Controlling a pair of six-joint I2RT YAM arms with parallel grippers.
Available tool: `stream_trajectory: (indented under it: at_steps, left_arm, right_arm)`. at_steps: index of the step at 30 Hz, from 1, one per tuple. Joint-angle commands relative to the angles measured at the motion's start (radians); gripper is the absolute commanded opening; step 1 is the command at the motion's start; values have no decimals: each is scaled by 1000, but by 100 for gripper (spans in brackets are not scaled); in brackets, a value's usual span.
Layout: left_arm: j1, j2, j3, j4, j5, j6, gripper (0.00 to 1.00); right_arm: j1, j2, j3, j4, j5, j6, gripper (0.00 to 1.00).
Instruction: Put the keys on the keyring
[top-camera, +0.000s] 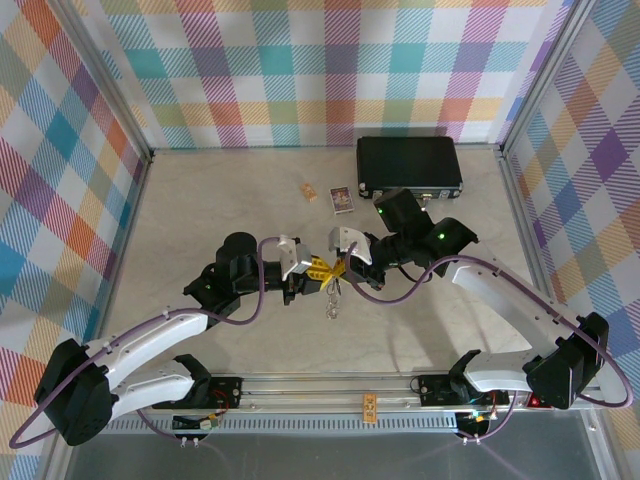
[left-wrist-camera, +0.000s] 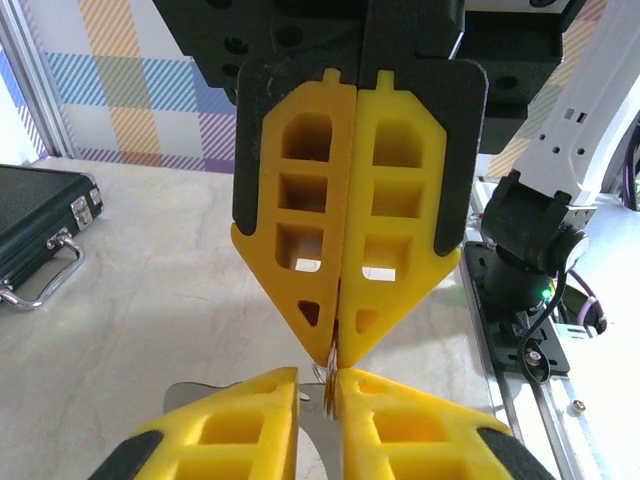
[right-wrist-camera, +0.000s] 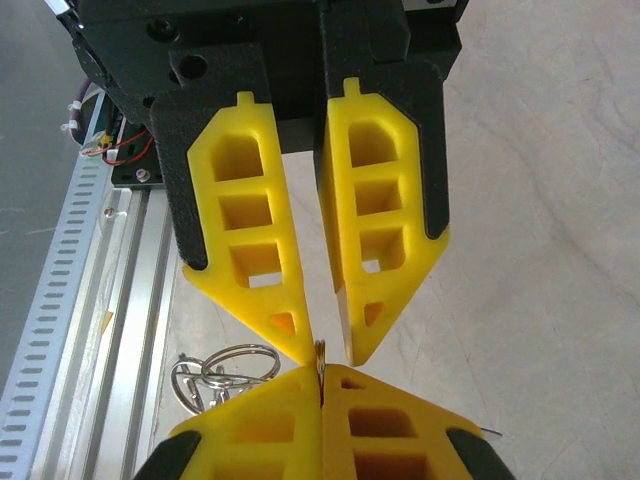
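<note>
Left pincer (right-wrist-camera: 330, 356): jaws a crack apart, with a narrow gap between its yellow fingers (right-wrist-camera: 250, 250). I see nothing clamped in it. It sits tip to tip with the right pincer, both over the middle of the surface (top-camera: 220, 200).

A thin metal piece (right-wrist-camera: 320, 349) stands edge-on right at the left pincer's tips, closer to one finger than the other. Key or ring, I can't tell.

The keyring (right-wrist-camera: 238, 362), wire loops with keys bunched on it, is just beside and below the meeting point of the two pincers, on the side towards the arm bases. It hangs clear of the surface.

Right pincer (left-wrist-camera: 335, 357): jaws fully together, pinching that thin metal piece at the very tips.

Past the right pincer, well apart on the far side, is a black case (top-camera: 408, 167). Two small cards (top-camera: 341, 199) lie nearer, between the pincers and the case.
</note>
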Motion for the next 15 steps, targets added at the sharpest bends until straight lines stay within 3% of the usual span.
stream_trajectory:
  at_steps: [1, 15]
  left_arm:
    - [-10, 4, 28, -6, 31, 19, 21]
    - [-10, 4, 27, -39, 12, 36, 23]
  right_arm:
    - [8, -13, 26, 18, -59, -14, 0]
    - [8, -18, 21, 24, -30, -5, 0]
